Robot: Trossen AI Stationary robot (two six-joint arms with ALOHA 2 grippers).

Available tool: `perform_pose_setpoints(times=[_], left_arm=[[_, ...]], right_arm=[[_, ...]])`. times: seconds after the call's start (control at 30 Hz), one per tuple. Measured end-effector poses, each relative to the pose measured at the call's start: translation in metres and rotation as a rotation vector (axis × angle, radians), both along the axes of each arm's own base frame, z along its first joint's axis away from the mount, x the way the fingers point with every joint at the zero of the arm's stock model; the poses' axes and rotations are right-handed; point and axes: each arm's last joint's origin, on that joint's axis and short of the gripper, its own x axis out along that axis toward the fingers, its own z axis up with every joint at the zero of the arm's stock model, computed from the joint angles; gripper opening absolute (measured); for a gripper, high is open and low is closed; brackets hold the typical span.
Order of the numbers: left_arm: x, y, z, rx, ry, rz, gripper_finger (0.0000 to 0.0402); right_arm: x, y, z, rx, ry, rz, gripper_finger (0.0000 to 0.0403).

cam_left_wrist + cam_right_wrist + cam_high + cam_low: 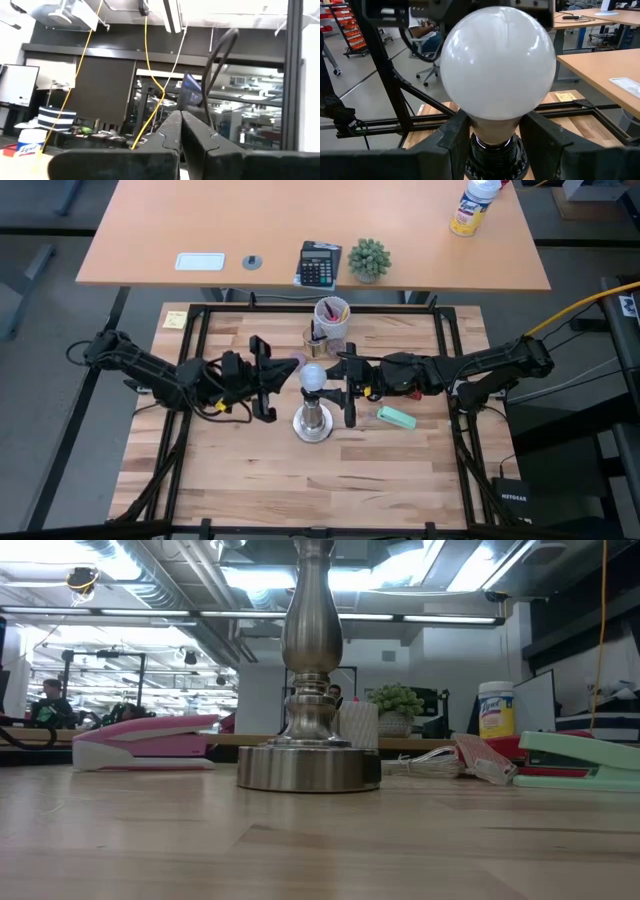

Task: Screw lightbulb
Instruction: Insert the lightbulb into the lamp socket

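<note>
I see one wooden table point(250, 490) across the lower middle of the high view, and one metal stand point(313, 423) at its centre with the single lightbulb point(314, 376) sitting upright on top, long axis vertical. My right gripper point(349, 389) comes in from the picture's right and is nearest: its fingers point(451, 145) pinch the bulb's neck from both sides, just above the socket. My left gripper point(266, 378) waits just left of the bulb, fingers pressed together, holding nothing.

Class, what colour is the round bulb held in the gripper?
Frosted white lightbulb, clearest in the right wrist view.
</note>
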Motion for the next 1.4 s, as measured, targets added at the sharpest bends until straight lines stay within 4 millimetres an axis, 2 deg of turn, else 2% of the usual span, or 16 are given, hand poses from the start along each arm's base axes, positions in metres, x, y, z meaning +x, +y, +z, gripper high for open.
perform_pose_setpoints(times=[0.23,0.37,0.6,0.77,1.07,1.4], left_arm=[[0.005,0.005,0.008,-0.007,0.013,-0.051,0.0001],[0.011,0.004,0.012,-0.002,0.087,-0.080,0.0001],[0.016,0.003,0.037,0.050,0.277,-0.076,0.0001],[0.013,0.004,0.052,0.061,0.318,-0.075,0.0001],[0.015,0.006,0.045,0.063,0.443,-0.073,0.0001],[0.016,0.010,0.041,0.047,0.485,-0.066,0.0001]], right_arm=[[0.000,0.000,0.000,0.000,0.001,-0.001,0.0161],[0.001,0.000,-0.001,0.000,0.001,-0.001,0.0161],[0.003,0.001,-0.002,-0.001,0.003,-0.001,0.0161],[0.004,0.001,-0.002,0.000,0.000,-0.001,0.0161],[0.004,0.001,-0.002,0.000,-0.002,-0.001,0.0161],[0.004,0.001,-0.003,0.000,-0.001,-0.001,0.0161]])
